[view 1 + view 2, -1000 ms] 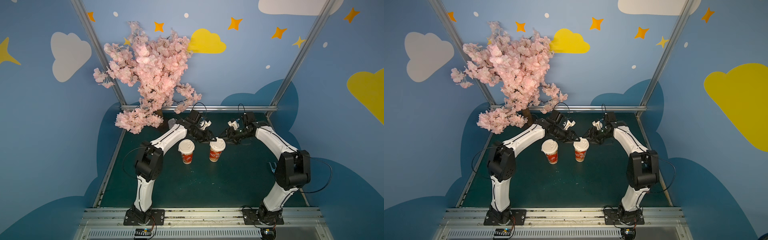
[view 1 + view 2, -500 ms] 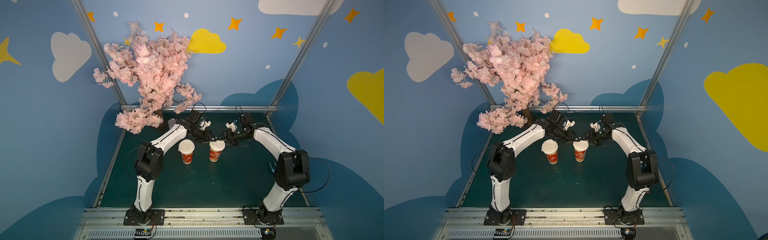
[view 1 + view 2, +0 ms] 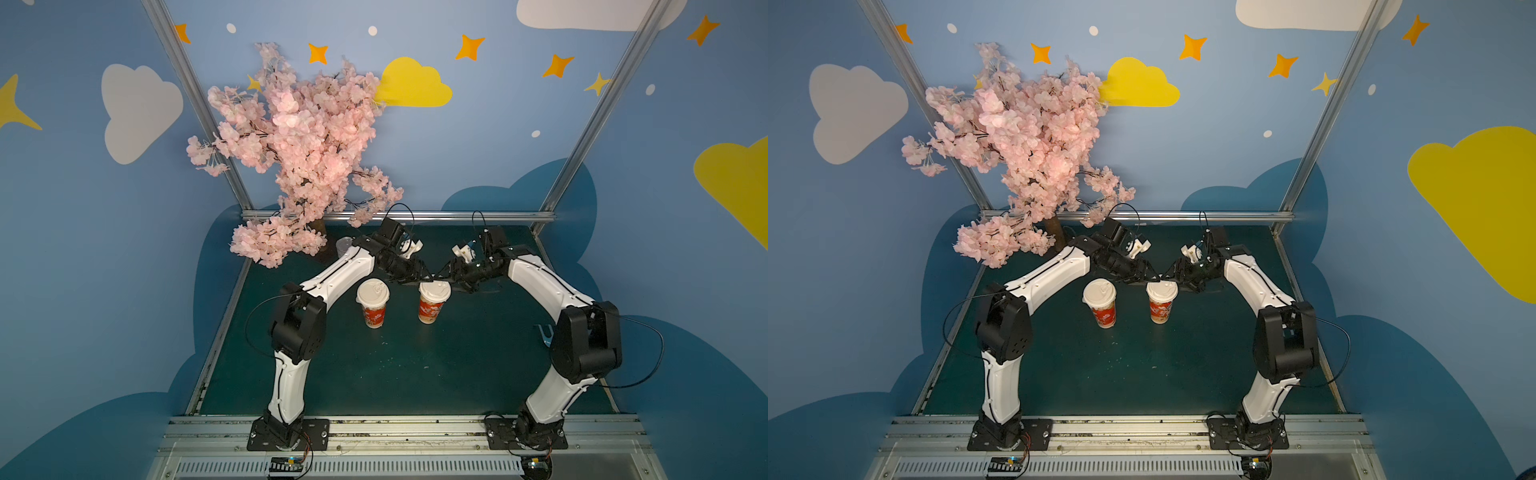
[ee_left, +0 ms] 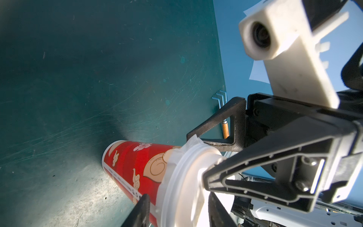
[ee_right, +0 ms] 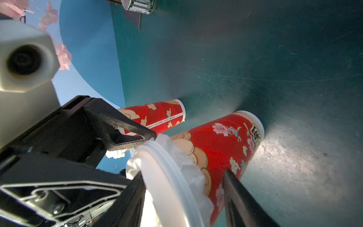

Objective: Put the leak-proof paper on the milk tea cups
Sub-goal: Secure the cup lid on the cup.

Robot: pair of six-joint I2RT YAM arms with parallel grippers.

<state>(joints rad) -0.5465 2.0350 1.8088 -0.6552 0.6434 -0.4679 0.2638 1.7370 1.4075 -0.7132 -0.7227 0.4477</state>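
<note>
The left arm (image 3: pixel 336 276) and right arm (image 3: pixel 544 282) wear glossy white shells between bulky black joint housings. Thin black cables loop off each elbow and wrist. Black base plates (image 3: pixel 286 432) with silver screws sit along the lower edge of the frame. The left gripper (image 3: pixel 426 275) and right gripper (image 3: pixel 444 277) have black, open-framed triangular fingers. A white camera block (image 4: pixel 279 45) with a round dark lens fills the upper right of the left wrist view.

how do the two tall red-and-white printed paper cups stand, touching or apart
Apart: both top views show green mat between left cup and right cup.
</note>
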